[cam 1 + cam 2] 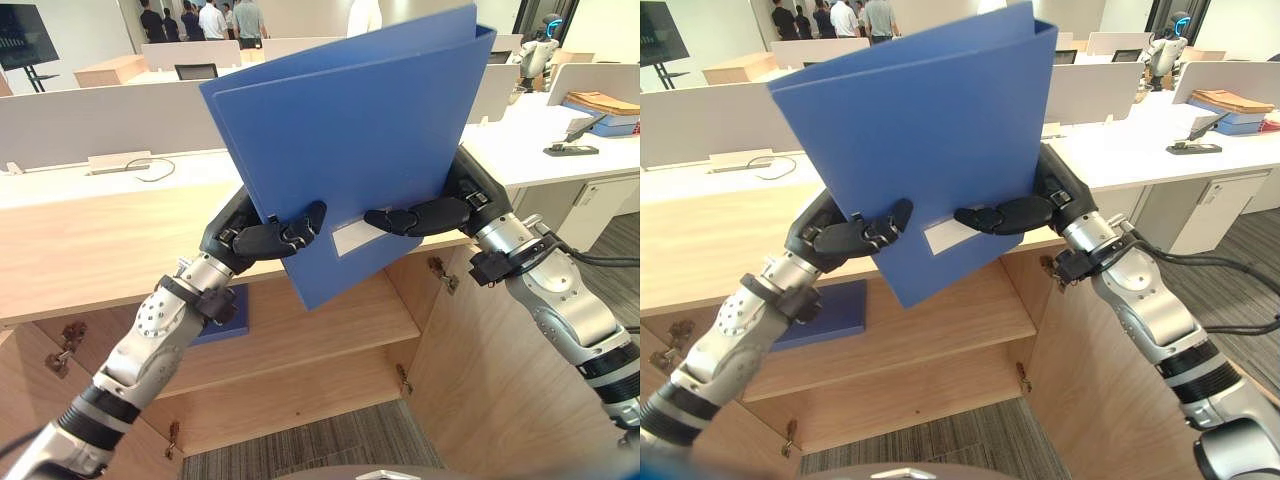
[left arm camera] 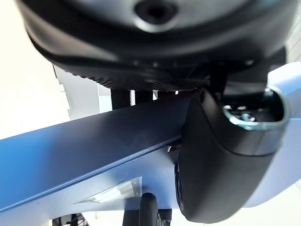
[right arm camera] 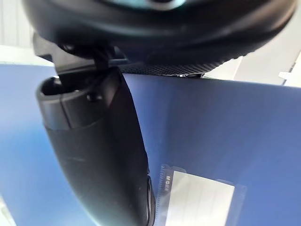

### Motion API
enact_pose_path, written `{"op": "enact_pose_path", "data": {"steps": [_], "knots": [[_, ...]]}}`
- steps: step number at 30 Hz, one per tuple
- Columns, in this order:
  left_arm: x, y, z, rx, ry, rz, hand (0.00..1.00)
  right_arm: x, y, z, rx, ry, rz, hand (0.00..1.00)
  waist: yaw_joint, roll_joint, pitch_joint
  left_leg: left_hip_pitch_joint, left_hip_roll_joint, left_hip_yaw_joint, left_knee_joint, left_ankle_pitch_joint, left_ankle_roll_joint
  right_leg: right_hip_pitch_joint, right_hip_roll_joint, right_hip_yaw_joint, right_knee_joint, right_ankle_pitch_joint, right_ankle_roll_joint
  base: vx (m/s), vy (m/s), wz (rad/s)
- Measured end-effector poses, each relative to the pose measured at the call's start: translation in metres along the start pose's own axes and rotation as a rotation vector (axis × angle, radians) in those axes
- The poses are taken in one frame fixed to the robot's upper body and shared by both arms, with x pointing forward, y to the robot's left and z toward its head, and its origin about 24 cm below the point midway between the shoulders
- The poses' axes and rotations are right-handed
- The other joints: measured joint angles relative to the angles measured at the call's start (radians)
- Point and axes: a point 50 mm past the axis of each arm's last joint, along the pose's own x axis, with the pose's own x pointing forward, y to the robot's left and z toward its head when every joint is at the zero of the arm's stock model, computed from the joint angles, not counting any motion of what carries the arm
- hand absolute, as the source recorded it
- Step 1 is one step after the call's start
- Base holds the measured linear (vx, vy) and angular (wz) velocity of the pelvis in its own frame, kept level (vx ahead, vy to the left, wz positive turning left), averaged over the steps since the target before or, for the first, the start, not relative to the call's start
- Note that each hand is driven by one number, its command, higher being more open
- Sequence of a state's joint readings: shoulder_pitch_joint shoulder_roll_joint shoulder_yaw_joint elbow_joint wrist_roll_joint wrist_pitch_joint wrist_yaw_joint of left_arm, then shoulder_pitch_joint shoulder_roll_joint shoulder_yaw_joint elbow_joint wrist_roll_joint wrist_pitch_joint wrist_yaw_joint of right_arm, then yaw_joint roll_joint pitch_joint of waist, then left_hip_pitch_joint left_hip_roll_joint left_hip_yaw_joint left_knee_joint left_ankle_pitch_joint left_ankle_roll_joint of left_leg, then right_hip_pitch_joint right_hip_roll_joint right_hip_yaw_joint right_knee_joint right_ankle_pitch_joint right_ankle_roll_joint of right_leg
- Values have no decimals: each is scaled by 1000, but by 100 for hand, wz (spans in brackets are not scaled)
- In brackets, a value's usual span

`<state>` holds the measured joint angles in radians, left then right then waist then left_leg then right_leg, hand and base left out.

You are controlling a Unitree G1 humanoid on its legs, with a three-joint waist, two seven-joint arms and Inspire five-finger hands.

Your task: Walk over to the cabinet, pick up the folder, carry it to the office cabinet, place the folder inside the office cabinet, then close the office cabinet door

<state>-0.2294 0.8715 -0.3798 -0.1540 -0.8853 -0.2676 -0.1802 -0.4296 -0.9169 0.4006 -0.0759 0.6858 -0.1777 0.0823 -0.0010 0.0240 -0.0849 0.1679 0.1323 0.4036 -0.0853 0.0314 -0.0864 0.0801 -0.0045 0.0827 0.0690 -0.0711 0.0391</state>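
A large blue folder (image 1: 350,130) with a white label (image 1: 355,238) is held up in front of me, tilted, above an open wooden cabinet (image 1: 330,340). My left hand (image 1: 262,238) grips its lower left edge, thumb across the front cover. My right hand (image 1: 435,212) grips the lower right edge the same way. In the left wrist view the thumb (image 2: 221,160) presses on the blue cover (image 2: 94,150). In the right wrist view the thumb (image 3: 99,155) lies on the cover beside the label (image 3: 200,197).
The cabinet has a middle shelf (image 1: 300,330) holding another blue folder (image 1: 222,325), and an open door (image 1: 500,390) at the right. Its wooden top (image 1: 90,250) runs leftward. Behind are white desks (image 1: 560,140) with partitions, a stapler (image 1: 570,149), stacked files (image 1: 600,105) and several people (image 1: 215,18).
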Motion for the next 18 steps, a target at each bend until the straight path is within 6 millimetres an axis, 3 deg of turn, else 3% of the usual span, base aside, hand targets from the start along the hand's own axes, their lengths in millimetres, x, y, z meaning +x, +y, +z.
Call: {"op": "enact_pose_path", "data": {"steps": [9,10,16,18], "knots": [[-11,13,-13,57,198,-85,0,-21,9,-32,22,287,240,0,-3,-2,-36,-6,9,-1,0,3,-6,-6,5,-2,2,0,0,-7,-3,0],[-14,15,-20,20,230,-85,100,-22,11,-34,28,294,262,0,-3,-2,-37,-6,9,-3,-1,4,-7,-6,4,-4,4,0,0,-30,-7,3],[-26,15,-34,-18,301,-83,100,-22,12,-34,-5,302,302,0,-3,-15,-53,-11,9,-12,-1,8,-8,-7,2,-18,5,-2,-3,-35,-11,6],[-50,13,-56,-64,410,-74,100,-15,12,-21,-142,257,355,0,-6,-15,-56,-12,9,-16,-2,9,-9,-7,2,-20,5,-3,-4,0,0,0]]}}
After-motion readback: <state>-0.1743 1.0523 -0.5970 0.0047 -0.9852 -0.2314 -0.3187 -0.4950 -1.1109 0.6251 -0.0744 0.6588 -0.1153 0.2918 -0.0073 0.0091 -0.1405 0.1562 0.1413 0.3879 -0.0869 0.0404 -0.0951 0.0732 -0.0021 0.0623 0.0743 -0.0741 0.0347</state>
